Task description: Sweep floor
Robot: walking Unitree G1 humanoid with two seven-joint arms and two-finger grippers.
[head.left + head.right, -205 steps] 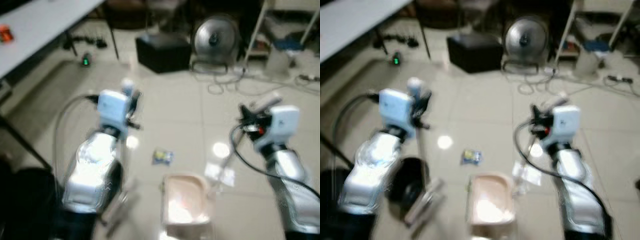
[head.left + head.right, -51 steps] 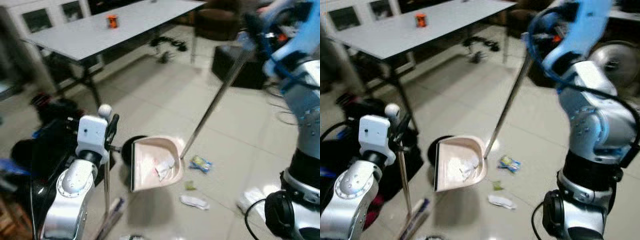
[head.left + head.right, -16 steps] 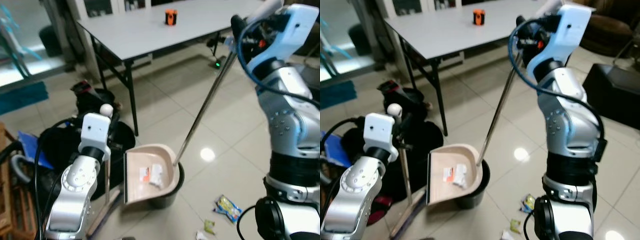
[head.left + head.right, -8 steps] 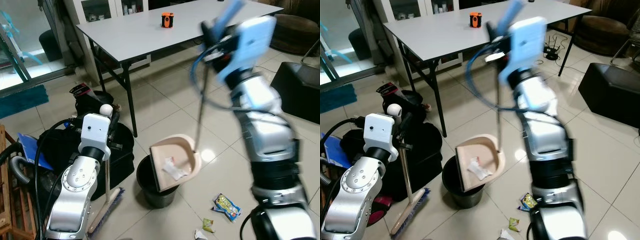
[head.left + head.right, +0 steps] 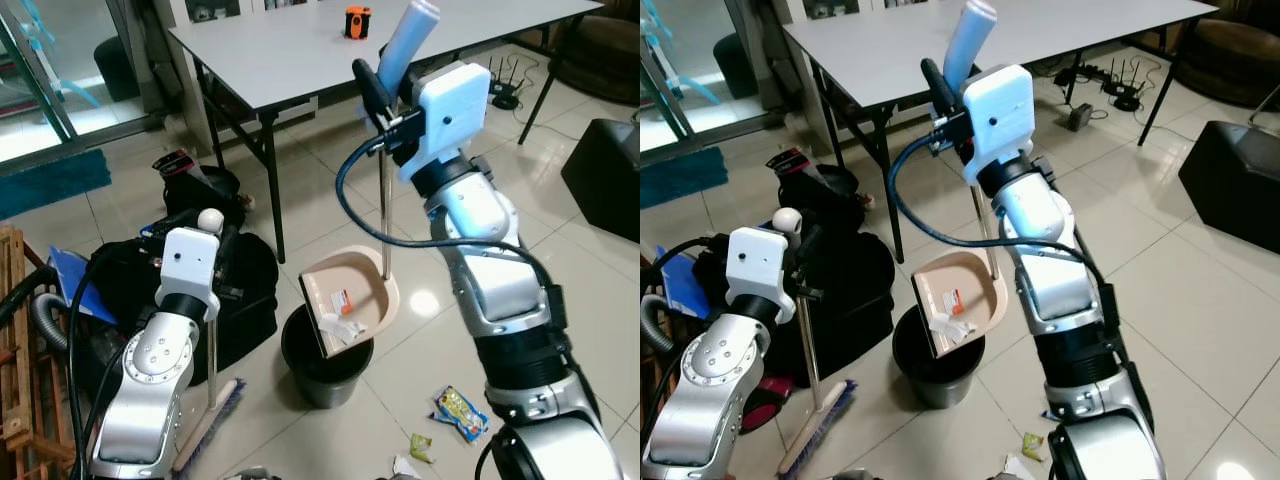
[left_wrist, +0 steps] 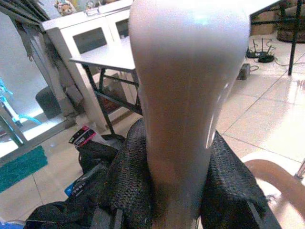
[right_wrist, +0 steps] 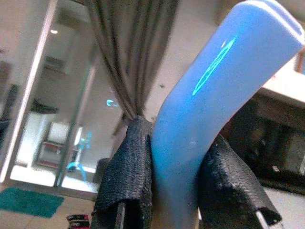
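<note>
Pink plastic, the dustpan [image 5: 350,300] tilts steeply over the black bin [image 5: 325,355], scraps [image 5: 340,325] clinging inside. The right gripper [image 7: 174,191] clamps its blue handle [image 5: 405,35]; the left gripper [image 6: 176,191] clamps the broom [image 5: 212,385]. Scraps could miss the rim, joining the wrappers [image 5: 458,412] on the floor [image 5: 600,270].

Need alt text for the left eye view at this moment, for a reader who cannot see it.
The right hand holds a long-handled pink dustpan tilted over a black bin, scraps of litter lying in the pan. The left hand holds a broom upright, bristles on the tiled floor; a snack wrapper lies nearby.
</note>
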